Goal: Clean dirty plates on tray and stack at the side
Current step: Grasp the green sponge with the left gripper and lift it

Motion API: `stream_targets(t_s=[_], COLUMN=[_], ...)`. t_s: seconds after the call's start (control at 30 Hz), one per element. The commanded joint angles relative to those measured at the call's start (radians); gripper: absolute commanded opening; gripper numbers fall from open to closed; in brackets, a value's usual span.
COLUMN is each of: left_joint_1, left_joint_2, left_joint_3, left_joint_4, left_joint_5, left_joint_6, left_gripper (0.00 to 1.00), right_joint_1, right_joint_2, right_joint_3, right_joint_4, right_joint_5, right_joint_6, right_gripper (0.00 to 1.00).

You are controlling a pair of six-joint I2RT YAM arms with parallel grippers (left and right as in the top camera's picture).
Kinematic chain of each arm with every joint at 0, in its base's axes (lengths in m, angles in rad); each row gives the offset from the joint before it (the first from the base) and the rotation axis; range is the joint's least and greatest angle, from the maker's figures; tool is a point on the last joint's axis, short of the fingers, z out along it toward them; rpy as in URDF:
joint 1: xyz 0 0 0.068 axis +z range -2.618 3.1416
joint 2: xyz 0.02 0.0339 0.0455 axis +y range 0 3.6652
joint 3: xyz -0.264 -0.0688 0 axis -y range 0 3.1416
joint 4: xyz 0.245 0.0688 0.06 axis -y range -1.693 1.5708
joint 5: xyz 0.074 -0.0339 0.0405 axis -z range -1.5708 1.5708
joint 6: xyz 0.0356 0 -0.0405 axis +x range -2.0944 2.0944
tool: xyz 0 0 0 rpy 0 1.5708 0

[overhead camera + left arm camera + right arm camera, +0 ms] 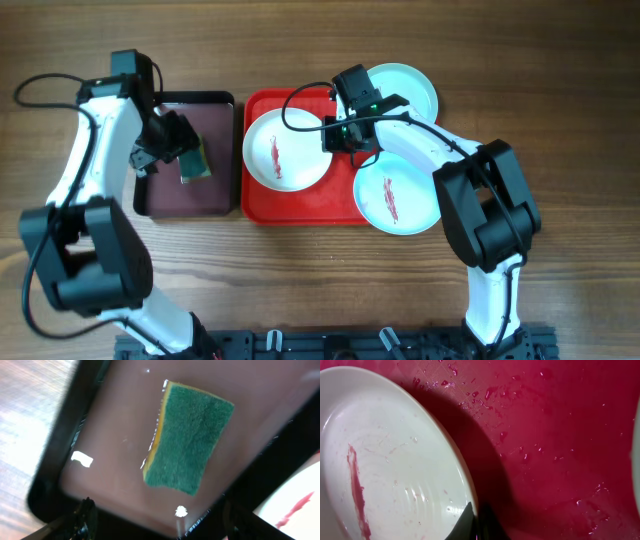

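Steadying is being done by the right gripper (338, 140), closed on the rim of the white plate (285, 150) at centre; the left gripper (168, 136), open, is being squared over the sponge (190, 440).

The wooden table (300, 290) carries a red tray (300, 208) near its middle. Just left of it, almost touching, sits a smaller maroon tray (200, 198). A pale-blue plate (415, 85) lies at the red tray's far right corner. A streaked plate (405, 200) overlaps its right edge.
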Motion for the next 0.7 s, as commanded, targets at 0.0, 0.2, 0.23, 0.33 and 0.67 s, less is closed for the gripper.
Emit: stream_targets(t_s=[0.0,0.2,0.23,0.33,0.67], left_joint_1=[0.005,0.005,0.005,0.004,0.0], left_joint_2=[0.073,0.122,0.124,0.138,0.187], left_joint_3=[0.011,0.011,0.011,0.011,0.011], left_joint_4=[0.033,0.092,0.096,0.114,0.124], left_joint_5=[0.048,0.069,0.072,0.084,0.103], left_joint_6=[0.146,0.174,0.174,0.175,0.173], left_gripper=[0.76,0.75,0.74,0.71,0.67], right_joint_1=[0.001,0.001,0.001,0.001,0.001], right_joint_2=[0.039,0.039,0.039,0.039,0.039], right_joint_3=[-0.003,-0.003,-0.003,-0.003,-0.003], right_joint_4=[0.001,0.002,0.002,0.002,0.002], right_joint_5=[0.032,0.032,0.032,0.032,0.032], right_joint_6=[0.021,0.021,0.021,0.021,0.021], right_gripper=[0.05,0.05,0.05,0.05,0.05])
